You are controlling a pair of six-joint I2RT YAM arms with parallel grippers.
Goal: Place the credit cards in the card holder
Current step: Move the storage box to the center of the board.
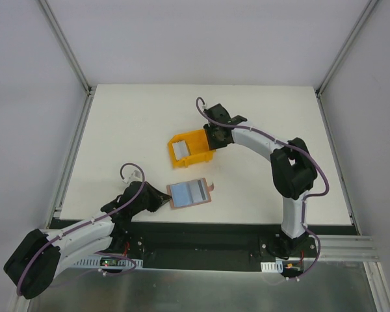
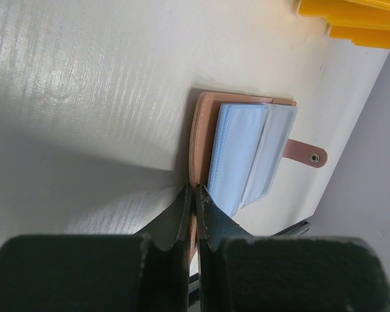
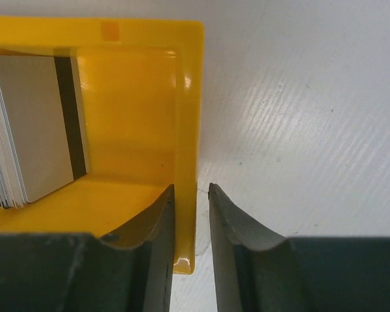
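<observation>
Nearside of the bin point(image 1: 199, 156), grips open holder point(image 1: 190, 193) by left edge in clenched left gripper point(image 2: 194, 192); lies with long axis sideways, tab point(image 1: 211, 188) pointing right. Straddles bin's right wall with right gripper point(image 3: 192, 188), clamped or not unclear. Shows cards point(image 1: 181, 149) stacked inside bin's left end.

No text, label or number is legible — anywhere.

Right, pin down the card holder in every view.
Top external: card holder just below centre, nearer the arm bases than the yellow bin.
Left wrist: centre right, lying open.
Right wrist: not in it.
Shared landmark: the yellow bin, top right and left half.
</observation>
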